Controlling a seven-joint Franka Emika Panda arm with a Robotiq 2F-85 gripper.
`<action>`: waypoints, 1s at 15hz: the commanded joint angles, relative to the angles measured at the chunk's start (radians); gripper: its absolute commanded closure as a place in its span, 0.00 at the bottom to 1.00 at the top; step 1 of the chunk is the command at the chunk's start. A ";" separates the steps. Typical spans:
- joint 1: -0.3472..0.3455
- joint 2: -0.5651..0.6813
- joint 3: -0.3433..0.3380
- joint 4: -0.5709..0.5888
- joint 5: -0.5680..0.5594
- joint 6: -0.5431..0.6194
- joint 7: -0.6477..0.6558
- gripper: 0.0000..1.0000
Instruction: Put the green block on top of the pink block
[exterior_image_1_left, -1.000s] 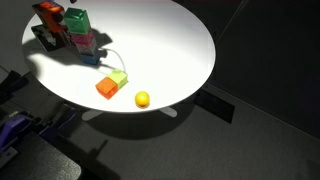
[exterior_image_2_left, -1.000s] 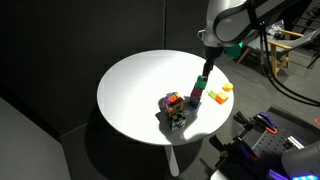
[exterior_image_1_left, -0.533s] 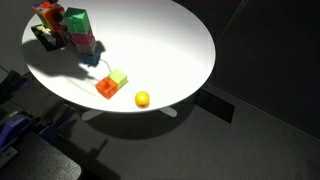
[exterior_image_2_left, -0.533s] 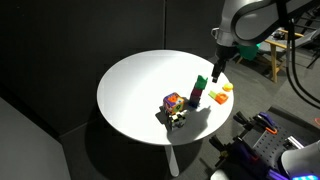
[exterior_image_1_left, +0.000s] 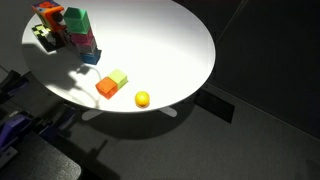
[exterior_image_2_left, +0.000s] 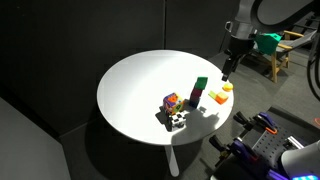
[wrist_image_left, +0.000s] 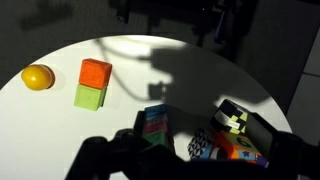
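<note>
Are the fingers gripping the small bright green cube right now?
No, in an exterior view the fingers hang clear to one side, while the small bright green cube sits on the small pink cube.

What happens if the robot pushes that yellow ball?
The yellow ball looks round, so it would probably roll. It sits near the table edge, so it might fall off. It seems small, likely light.
</note>
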 joint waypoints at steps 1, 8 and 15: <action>0.014 -0.117 -0.008 -0.040 0.010 -0.034 0.042 0.00; 0.015 -0.168 -0.013 -0.052 -0.008 -0.019 0.046 0.00; 0.015 -0.193 -0.013 -0.069 -0.008 -0.019 0.049 0.00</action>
